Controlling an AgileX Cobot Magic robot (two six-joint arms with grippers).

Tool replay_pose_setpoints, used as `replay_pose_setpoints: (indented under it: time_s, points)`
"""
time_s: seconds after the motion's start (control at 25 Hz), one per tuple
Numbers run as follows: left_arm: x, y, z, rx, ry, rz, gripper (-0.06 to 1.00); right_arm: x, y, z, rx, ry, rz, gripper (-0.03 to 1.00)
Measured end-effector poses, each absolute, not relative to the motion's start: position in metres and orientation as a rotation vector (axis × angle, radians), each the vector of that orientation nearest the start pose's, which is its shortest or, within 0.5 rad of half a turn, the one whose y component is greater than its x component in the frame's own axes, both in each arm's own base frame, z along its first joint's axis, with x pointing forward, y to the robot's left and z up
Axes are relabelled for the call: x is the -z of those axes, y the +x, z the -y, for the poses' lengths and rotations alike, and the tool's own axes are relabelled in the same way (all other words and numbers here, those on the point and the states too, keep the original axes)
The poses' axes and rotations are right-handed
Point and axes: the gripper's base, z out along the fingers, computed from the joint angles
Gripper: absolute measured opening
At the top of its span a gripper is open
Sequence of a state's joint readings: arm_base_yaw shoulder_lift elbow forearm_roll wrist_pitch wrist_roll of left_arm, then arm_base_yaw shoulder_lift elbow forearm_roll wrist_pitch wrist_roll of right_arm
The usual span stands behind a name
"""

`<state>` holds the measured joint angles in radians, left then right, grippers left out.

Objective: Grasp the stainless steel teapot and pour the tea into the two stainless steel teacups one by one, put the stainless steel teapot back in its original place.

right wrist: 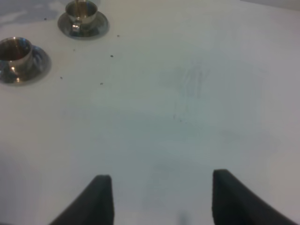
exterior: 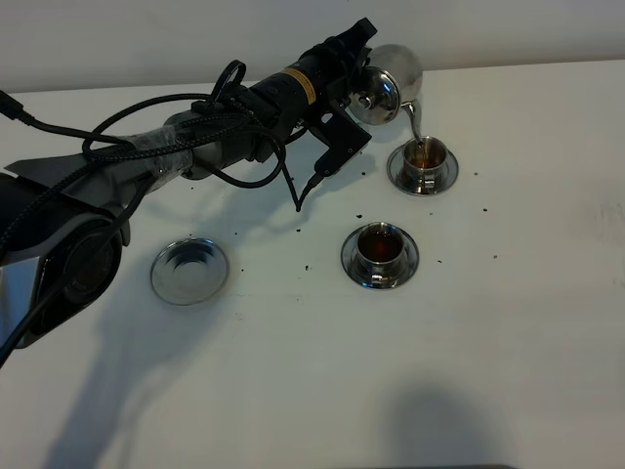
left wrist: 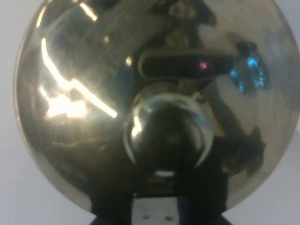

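Stainless steel teapot point(exterior: 391, 73) hangs tilted at the back! Working from our side, we see the right gripper point(right wrist: 161, 178) spread wide, gripping nothing. The round saucer point(exterior: 188, 270) sits alone on the white table point(exterior: 488, 342). The near teacup point(exterior: 380, 246) holds brown tea, and the far teacup point(exterior: 423, 156) is catching the stream. The left gripper point(exterior: 363, 90) is clamped on the pot's handle.

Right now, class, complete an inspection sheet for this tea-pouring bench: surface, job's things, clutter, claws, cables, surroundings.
Surface: white table, speckled.
Job's things: shiny steel teapot tilted, pouring into far steel teacup; near steel teacup holds brown tea; round steel saucer bare.
Clutter: small dark specks scattered.
Claws: left claw shut on teapot handle; right claw open, empty.
Cables: black cables looped over left arm.
Surroundings: pale wall behind.
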<state>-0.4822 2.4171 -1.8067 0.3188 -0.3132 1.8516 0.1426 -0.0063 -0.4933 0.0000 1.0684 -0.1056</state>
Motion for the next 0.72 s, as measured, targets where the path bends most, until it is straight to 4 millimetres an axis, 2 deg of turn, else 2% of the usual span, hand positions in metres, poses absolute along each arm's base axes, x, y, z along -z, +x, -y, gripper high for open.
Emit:
replay_pose_setpoints:
  time_s: [0.72]
  points:
    - [-0.1567, 0.4864, 0.2652, -1.124, 1.89, -0.353, 0.22, -0.2747, -0.0053, 0.0008, -0.023, -0.254, -2.037, 0.46]
